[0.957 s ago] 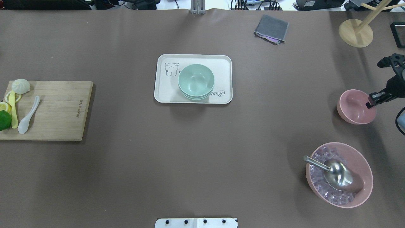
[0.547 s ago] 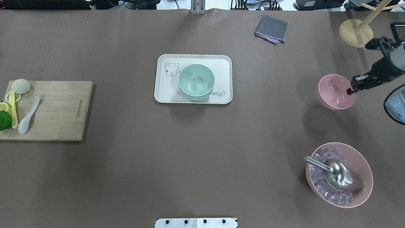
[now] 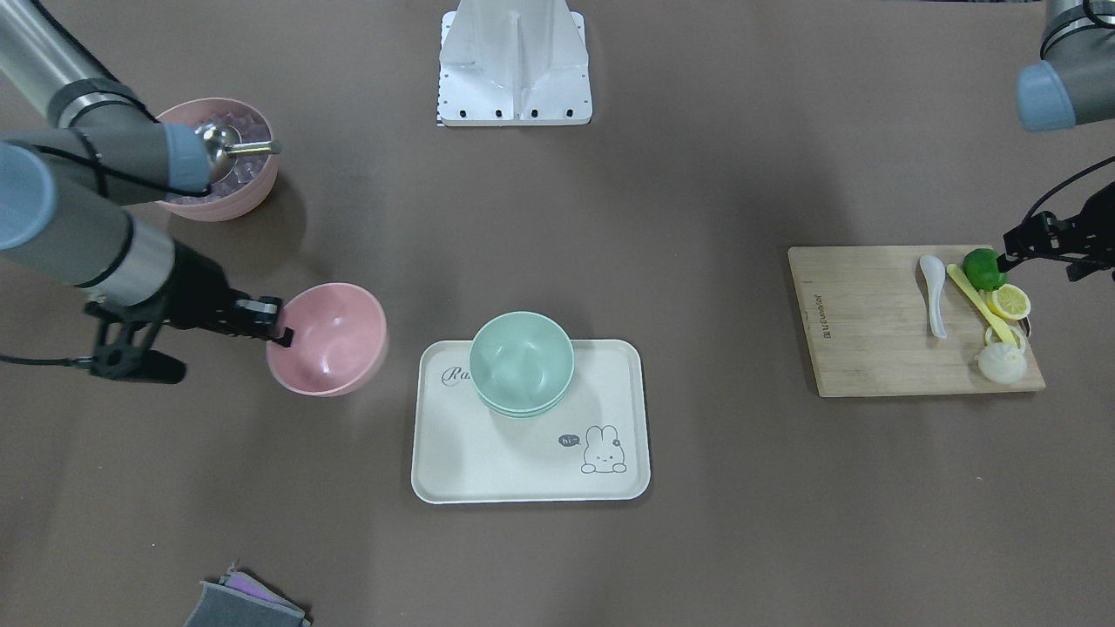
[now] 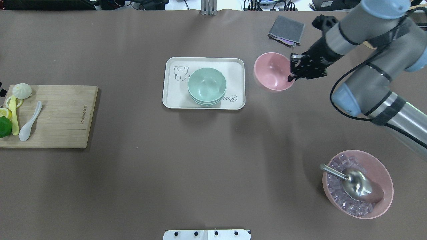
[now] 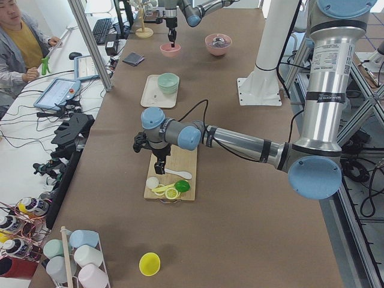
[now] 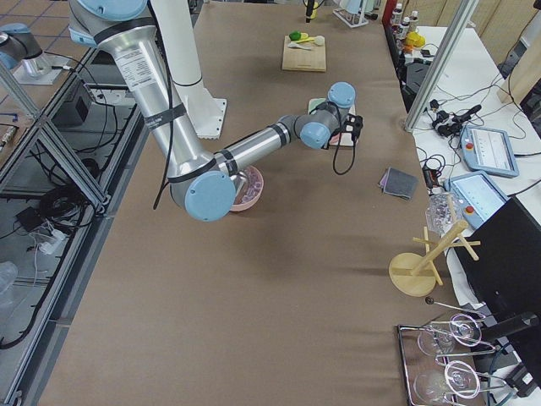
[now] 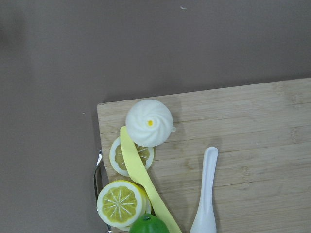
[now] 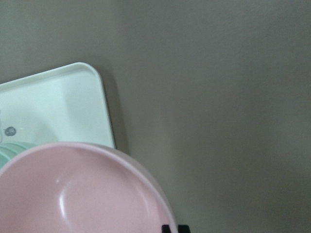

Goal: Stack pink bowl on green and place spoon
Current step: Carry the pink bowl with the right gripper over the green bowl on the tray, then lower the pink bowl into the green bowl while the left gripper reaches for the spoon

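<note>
My right gripper (image 4: pixel 293 68) is shut on the rim of the pink bowl (image 4: pixel 272 71) and holds it in the air just right of the white tray (image 4: pixel 173 96). The bowl also fills the bottom of the right wrist view (image 8: pixel 77 194). Stacked green bowls (image 4: pixel 206 86) sit on the tray. The white spoon (image 4: pixel 30 121) lies on the wooden cutting board (image 4: pixel 63 116) at the far left. My left gripper (image 3: pixel 1050 255) hovers open and empty over the board's outer end, above the lime (image 3: pixel 984 268). The left wrist view shows the spoon (image 7: pixel 206 194) below it.
A large pink bowl (image 4: pixel 367 154) of ice cubes with a metal scoop (image 4: pixel 357 183) stands at the near right. A grey cloth (image 4: pixel 287 30) lies at the back, near my right arm. Lemon slices, a bun (image 4: pixel 22 90) and a yellow strip lie on the board beside the spoon.
My right arm has lifted the pink bowl from the table's right edge and carried it left and away, up to the tray's right side. The spoon and green bowls have not moved.
</note>
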Tool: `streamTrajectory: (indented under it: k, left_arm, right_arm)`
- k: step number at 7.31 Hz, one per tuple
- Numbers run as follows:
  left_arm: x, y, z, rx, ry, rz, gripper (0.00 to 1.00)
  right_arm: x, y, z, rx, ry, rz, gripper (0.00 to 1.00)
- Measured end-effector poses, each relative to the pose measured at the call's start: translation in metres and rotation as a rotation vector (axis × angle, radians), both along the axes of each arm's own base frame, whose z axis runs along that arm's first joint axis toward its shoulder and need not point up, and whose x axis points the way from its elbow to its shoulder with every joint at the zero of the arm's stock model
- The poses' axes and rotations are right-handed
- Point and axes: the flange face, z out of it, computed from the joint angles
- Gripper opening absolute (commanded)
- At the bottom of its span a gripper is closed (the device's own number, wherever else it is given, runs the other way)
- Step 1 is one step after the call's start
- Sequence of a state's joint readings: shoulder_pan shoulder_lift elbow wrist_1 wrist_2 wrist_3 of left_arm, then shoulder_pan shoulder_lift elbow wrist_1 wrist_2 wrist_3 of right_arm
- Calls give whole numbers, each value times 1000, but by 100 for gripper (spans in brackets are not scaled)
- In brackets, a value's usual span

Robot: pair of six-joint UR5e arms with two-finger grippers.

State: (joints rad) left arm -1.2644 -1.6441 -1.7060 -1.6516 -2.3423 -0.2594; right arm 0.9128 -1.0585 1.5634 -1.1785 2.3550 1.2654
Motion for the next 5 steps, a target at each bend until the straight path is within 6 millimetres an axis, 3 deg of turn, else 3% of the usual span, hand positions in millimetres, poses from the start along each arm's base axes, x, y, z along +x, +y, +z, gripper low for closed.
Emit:
streamTrajectory:
  k: [2,3,5]
  left_arm:
    - [13,-1,-5,3,5,15,98]
    - [18,-1,-8,7,7,24,98]
    - [47,-1,-17,19,13,57,98]
  right_arm:
    - [-76,17,-65,-37,-5,65,0]
    - [-103,21,-87,-57,-8,82,0]
    - [-130,29,-102,-59,-4,96,0]
